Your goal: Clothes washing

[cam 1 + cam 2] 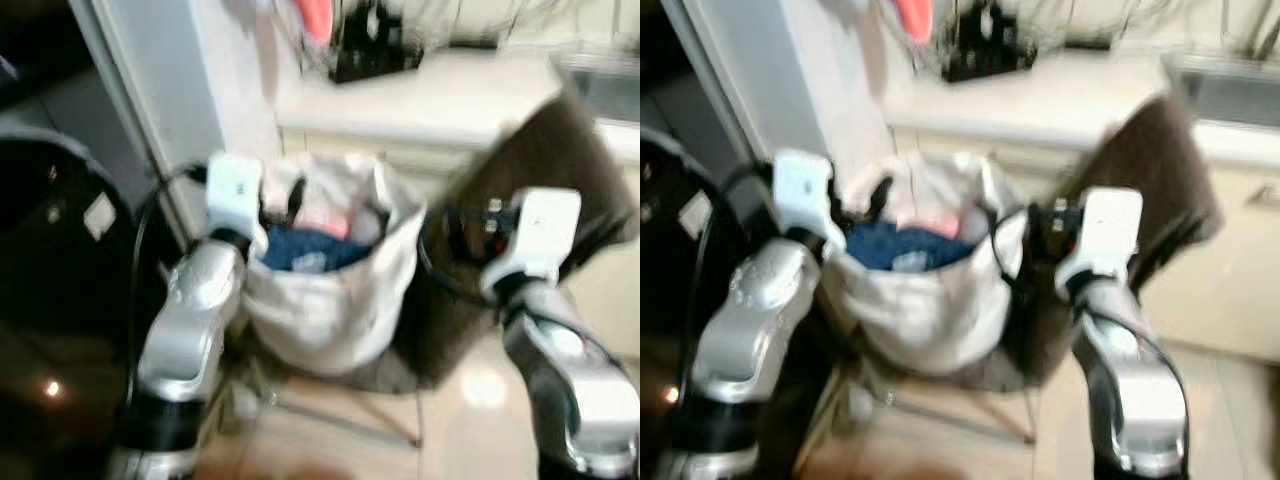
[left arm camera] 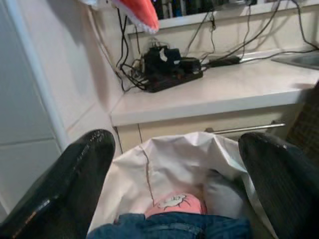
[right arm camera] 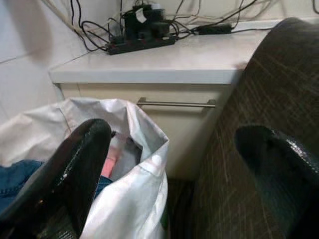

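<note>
Laundry bag [image 1: 330, 300], full of clothes [image 1: 305, 245], stands before the tabletop [image 1: 450, 105]; left claw [image 2: 174, 164] and right claw [image 3: 169, 164], both spread wide, flank its rim, apparently poised for lifting.

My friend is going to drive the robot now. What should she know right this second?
Left gripper: open, at the left rim of the white laundry bag, holding nothing.
Right gripper: open, at the bag's right rim beside the dark chair back, holding nothing.
The bag sits on the chair, full: blue jeans, a pink garment.
Dark washer stands to the robot's left.
Done: nothing taken out yet.
Left: grab the clothes or bag and load the washer.
</note>
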